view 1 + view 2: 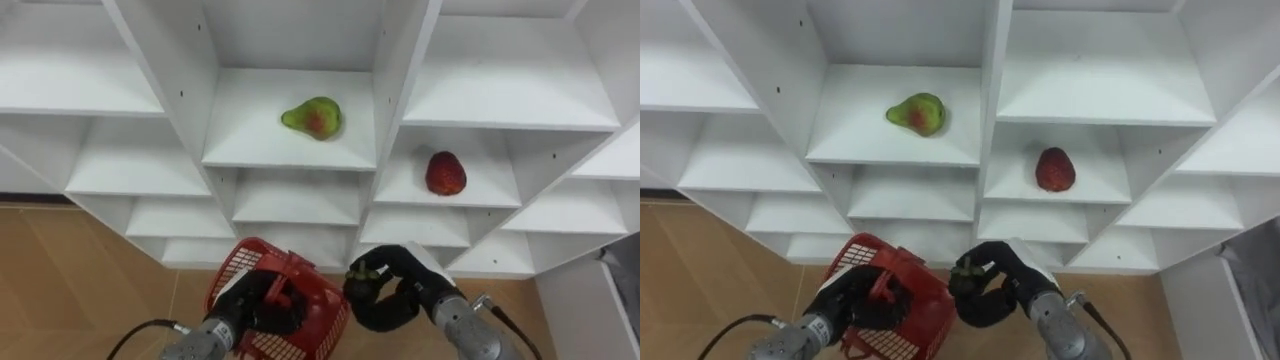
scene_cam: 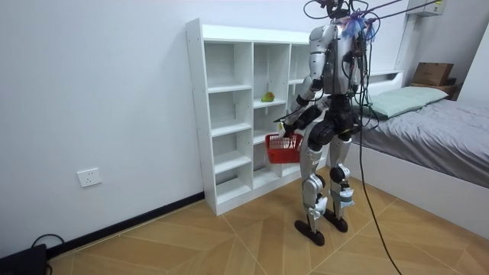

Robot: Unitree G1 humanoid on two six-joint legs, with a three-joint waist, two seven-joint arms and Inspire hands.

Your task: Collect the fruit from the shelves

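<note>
Now your left hand (image 1: 262,303) grips red basket (image 1: 300,275) close beside right hand (image 1: 395,292), curled round small dark purple fruit (image 1: 362,270), likely for drop-in; pear (image 1: 313,118), red fruit (image 1: 445,173) sit back from shelf (image 1: 240,145) front edges.

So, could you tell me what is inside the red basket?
No fruit shows in the visible part of the red basket, just its mesh. The left hand, curled round the handle, covers the middle, so anything beneath it is hidden.
</note>
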